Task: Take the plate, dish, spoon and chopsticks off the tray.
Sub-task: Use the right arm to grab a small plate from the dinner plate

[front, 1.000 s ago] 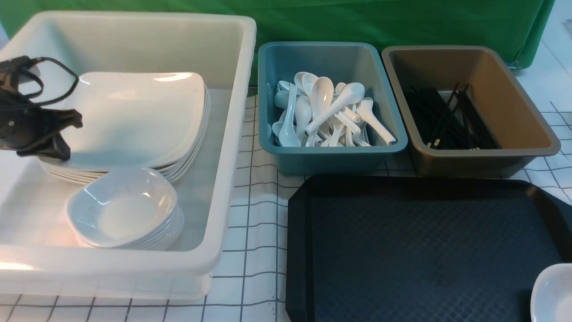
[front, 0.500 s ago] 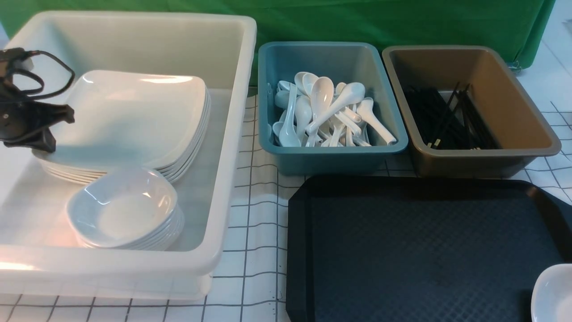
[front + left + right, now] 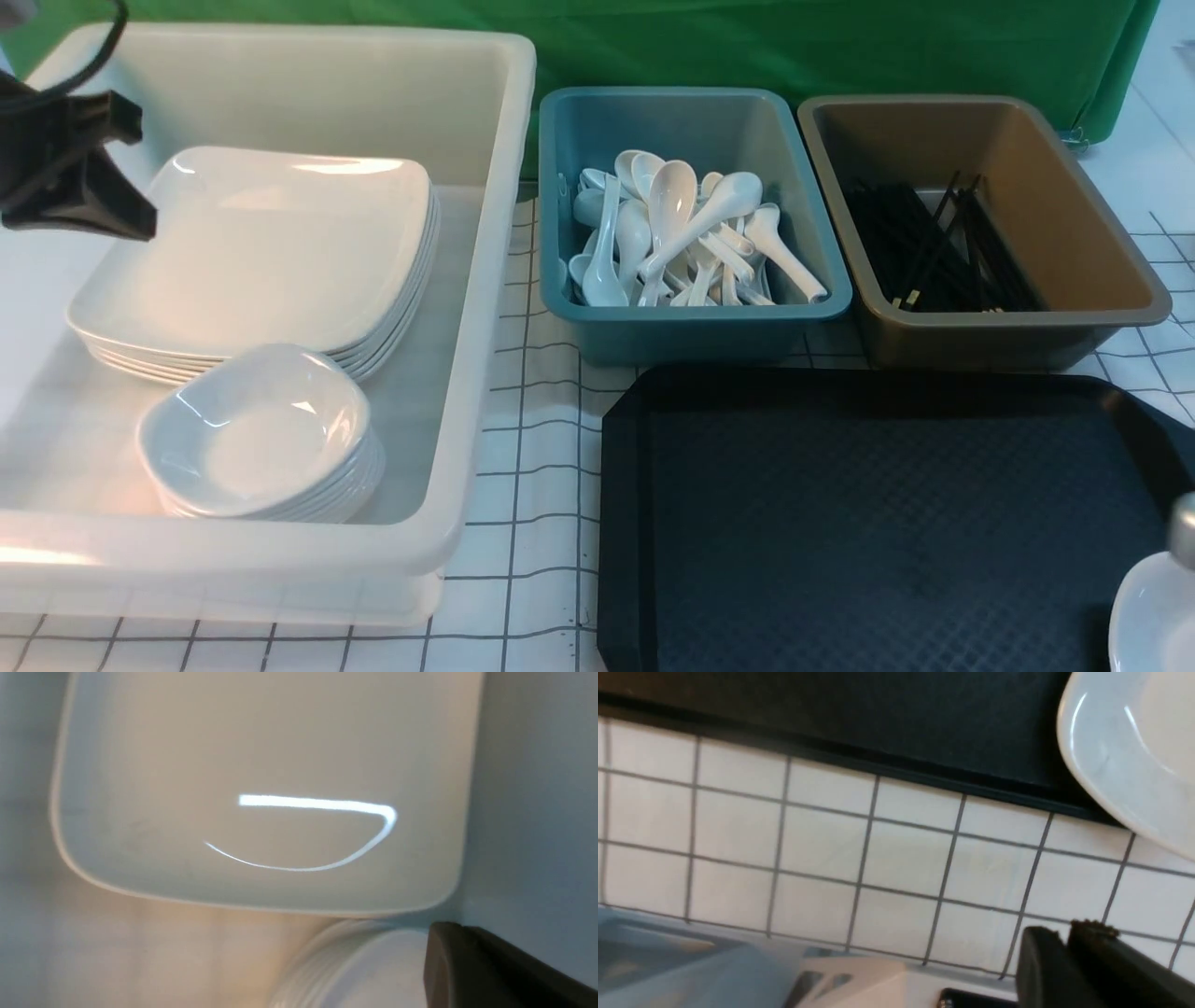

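- My left fingers (image 3: 75, 191): pressed together with nothing between them. They hang over the far-left part of the big translucent white plastic tub (image 3: 485, 280), above the plates and clear of them.
- Large glossy white square plate (image 3: 271, 243): in that tub, lying flat on top of a stack of identical plates. It fills most of my left wrist view.
- Stack of small white shallow bowls (image 3: 261, 439): in the same tub on the near side, just in front of the plate stack.
- Small glossy white rounded-square dish (image 3: 1153, 616): at the near right corner of the large black diamond-textured plastic tray (image 3: 840, 523), partly cut off by the edge of the front view.
- My right fingers (image 3: 1087, 970): only a dark piece shows in the right wrist view, over the gridded cloth beside the tray. It is near the dish but apart from it. I cannot tell whether they are spread or pressed together.
- Short white soup spoons (image 3: 672, 233): heaped in the teal rectangular plastic tub (image 3: 695, 331).
- Long thin black chopsticks (image 3: 934, 247): bundled in the brown rectangular plastic tub (image 3: 1008, 341), a few lying crossed on top.
- The tray lies on the white grid-lined tabletop (image 3: 532, 448), just in front of the teal and brown tubs and to the right of the white tub.
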Robot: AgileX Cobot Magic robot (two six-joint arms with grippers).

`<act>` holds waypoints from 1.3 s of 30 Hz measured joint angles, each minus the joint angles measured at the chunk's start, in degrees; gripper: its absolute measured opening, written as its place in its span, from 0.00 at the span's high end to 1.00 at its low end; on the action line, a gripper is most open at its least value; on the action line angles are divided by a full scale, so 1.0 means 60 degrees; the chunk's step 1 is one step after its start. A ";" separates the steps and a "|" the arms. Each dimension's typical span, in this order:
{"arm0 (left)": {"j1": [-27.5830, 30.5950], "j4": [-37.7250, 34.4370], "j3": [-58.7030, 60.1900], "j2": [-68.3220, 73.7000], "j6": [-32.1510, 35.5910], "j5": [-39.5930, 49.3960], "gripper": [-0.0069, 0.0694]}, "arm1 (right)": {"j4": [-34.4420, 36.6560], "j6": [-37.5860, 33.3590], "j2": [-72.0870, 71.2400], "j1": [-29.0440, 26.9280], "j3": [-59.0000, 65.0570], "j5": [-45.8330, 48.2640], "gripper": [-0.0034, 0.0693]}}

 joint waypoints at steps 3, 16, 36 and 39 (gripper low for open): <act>0.0000 -0.0171 0.0000 -0.0209 0.0360 0.0529 0.91 | -0.1271 0.0658 0.0935 0.0000 0.0000 -0.0322 0.50; 0.0000 -0.0209 0.0000 -0.0244 0.0683 0.0906 0.91 | -0.3619 0.2720 0.1782 -0.1827 -0.1001 -0.0783 0.38; 0.0000 -0.0233 0.0000 -0.0244 0.0767 0.0906 0.91 | 0.0054 -0.0243 0.3435 -0.5860 -0.1151 -0.3382 0.38; 0.0000 -0.0242 0.0000 -0.0244 0.0848 0.0937 0.91 | 0.0073 -0.0459 0.3909 -0.5860 -0.1151 -0.3521 0.38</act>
